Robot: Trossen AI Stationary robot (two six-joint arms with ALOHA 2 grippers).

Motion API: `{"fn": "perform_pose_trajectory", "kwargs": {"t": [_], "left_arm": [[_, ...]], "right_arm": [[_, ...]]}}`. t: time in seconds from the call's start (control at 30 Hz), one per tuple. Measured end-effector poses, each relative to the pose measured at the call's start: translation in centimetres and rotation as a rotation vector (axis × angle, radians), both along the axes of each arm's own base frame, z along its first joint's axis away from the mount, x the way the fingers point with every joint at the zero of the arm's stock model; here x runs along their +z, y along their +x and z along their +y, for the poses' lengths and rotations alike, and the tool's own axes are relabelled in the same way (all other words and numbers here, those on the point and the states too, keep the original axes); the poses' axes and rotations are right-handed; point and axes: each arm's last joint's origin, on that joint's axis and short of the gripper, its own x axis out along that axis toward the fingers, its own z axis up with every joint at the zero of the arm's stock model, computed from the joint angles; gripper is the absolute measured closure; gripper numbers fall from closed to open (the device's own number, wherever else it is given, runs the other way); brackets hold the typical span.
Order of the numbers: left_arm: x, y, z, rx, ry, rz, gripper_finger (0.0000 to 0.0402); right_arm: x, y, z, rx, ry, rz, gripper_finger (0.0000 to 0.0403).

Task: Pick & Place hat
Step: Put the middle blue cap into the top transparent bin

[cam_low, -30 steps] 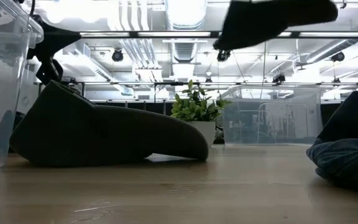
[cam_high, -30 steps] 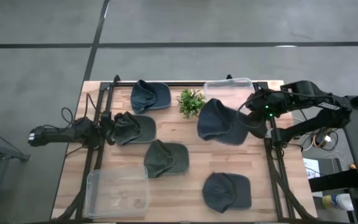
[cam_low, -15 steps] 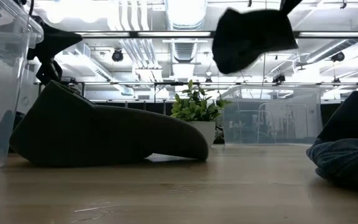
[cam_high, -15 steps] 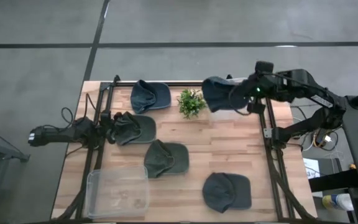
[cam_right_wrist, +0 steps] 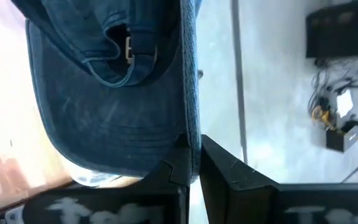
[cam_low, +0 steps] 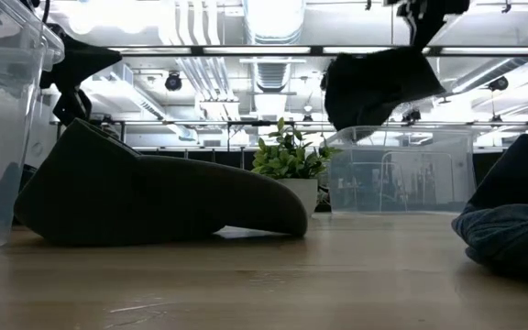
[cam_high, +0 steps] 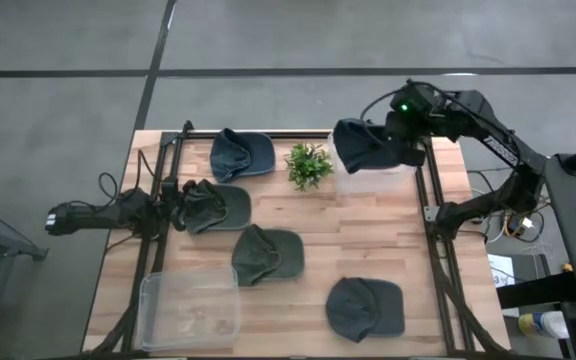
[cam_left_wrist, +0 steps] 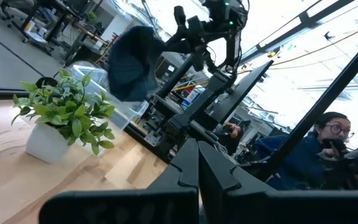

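The hat my right gripper [cam_right_wrist: 191, 163] carries is a dark blue cap [cam_high: 366, 145], shown from below in the right wrist view with its strap buckle [cam_right_wrist: 128, 47] visible. It hangs in the air over the clear bin [cam_high: 376, 172] at the table's far right corner. The low view shows the cap [cam_low: 377, 86] above the bin [cam_low: 401, 170]. The right gripper [cam_high: 406, 140] is shut on it. My left gripper [cam_high: 174, 207] waits, shut, at the table's left edge beside a dark cap [cam_high: 216, 205]. In the left wrist view its fingers [cam_left_wrist: 197, 163] hold nothing. My right gripper pinches the edge of the cap's brim [cam_right_wrist: 188, 140] between its two fingers. The fingers come at it mostly from above, at a slant, from the table's right. The cap is lifted clear, and its crown [cam_low: 365, 96] hangs down and to the left of the fingers.
Several other caps lie on the table: a blue one [cam_high: 240, 153], two dark green ones [cam_high: 266, 254] and a dark one [cam_high: 366, 306]. A small potted plant [cam_high: 308, 163] stands just left of the far bin. A second clear bin [cam_high: 190, 310] sits near left. A person [cam_left_wrist: 328, 146] sits beyond the table.
My right gripper has carried the cap from above the table's middle right toward the far edge, and it now hangs over the far bin. On the way the gripper turned, and the cap went from spread wide to hanging bunched beside the fingers.
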Motion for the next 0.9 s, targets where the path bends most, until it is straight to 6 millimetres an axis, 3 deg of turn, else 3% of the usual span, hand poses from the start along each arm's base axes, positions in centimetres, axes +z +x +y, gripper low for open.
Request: {"fn": "perform_pose_trajectory", "kwargs": {"t": [0.27, 0.47, 0.9], "left_arm": [[0.0, 0.0, 0.0, 0.014, -0.003, 0.0, 0.0402], [0.0, 0.0, 0.1, 0.024, -0.004, 0.001, 0.0402], [0.0, 0.0, 0.1, 0.024, -0.004, 0.001, 0.0402]], "right_arm": [[-2.6, 1.6, -3.3, 0.019, 0.053, 0.122, 0.039], [-4.3, 2.6, -5.2, 0.026, 0.202, 0.098, 0.039], [-9.0, 5.2, -9.0, 0.001, 0.35, 0.213, 0.039]]}}
